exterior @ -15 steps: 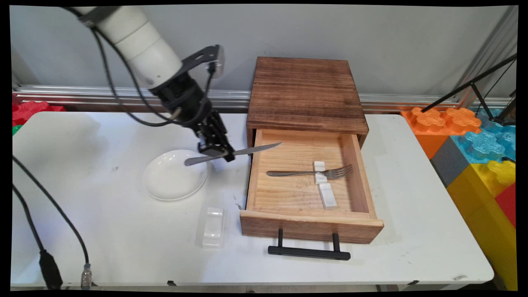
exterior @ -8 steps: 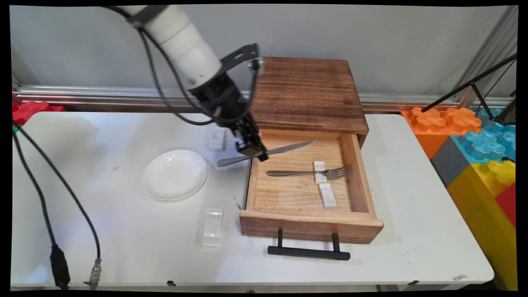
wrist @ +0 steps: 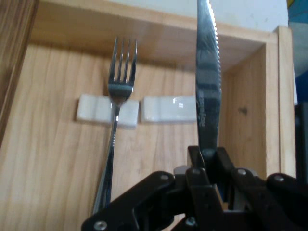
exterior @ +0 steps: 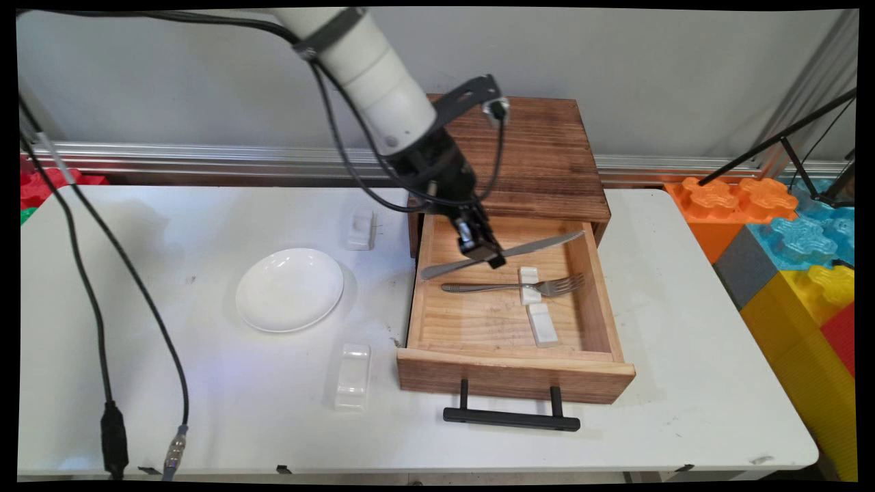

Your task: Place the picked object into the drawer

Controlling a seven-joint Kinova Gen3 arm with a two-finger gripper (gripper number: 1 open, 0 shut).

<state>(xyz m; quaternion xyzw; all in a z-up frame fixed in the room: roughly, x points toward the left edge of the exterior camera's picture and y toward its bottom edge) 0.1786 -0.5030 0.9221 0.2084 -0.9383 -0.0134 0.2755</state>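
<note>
Here the hand [exterior: 487,251] pinches a serrated steel knife [exterior: 540,244], seemingly level.

White table [exterior: 205,424], rounded corners, scuffed top. Behind the table: plain grey wall [exterior: 649,61], aluminium rail [exterior: 171,154] running along its base, brown strip under the rail. Right of the table: stack of big plastic blocks [exterior: 800,253], orange, blue, grey, yellow, red. Above those, a black stand leg [exterior: 779,140] angles across the wall. Left of the table, far edge: red block [exterior: 48,183]. Even light, soft shadows.
</note>
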